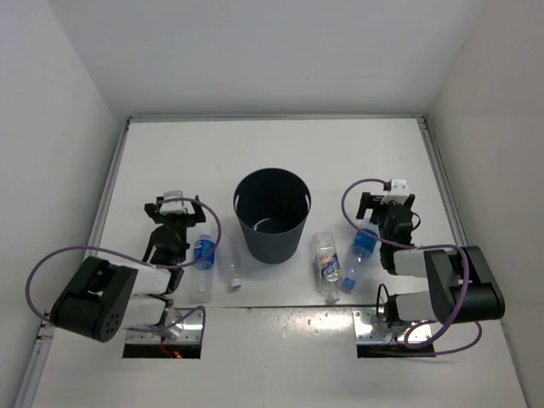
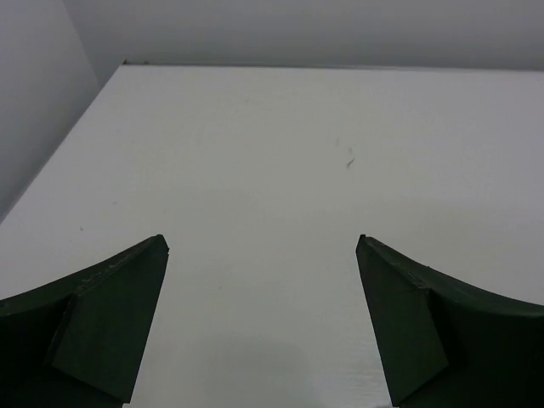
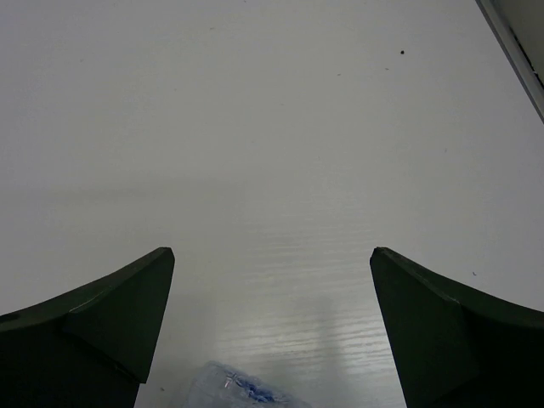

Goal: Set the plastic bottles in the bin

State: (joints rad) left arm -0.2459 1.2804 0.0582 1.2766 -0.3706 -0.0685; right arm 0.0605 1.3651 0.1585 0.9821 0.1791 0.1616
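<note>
In bin (image 1: 272, 242): none visible. On desk (image 1: 170, 153): four plastic bottles (image 1: 326, 255), all remaining. Left jaws, right jaws: spread, empty.

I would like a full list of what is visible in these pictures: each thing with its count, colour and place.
dark grey-blue round plastic bin: one, upright, mid-table.
left blue-labelled clear plastic bottle: one, white cap, lying left of the bin.
unlabelled clear plastic bottle: one, white cap, lying between that bottle and the bin.
white-and-red-labelled clear plastic bottle: one, lying right of the bin.
right blue-labelled clear plastic bottle: one, lying farther right, beside it.
white table: one, under everything.
purple cables: two, one per arm.
left claw: dark, open, over bare table.
right claw: dark, open, near the right blue-labelled bottle.
</note>
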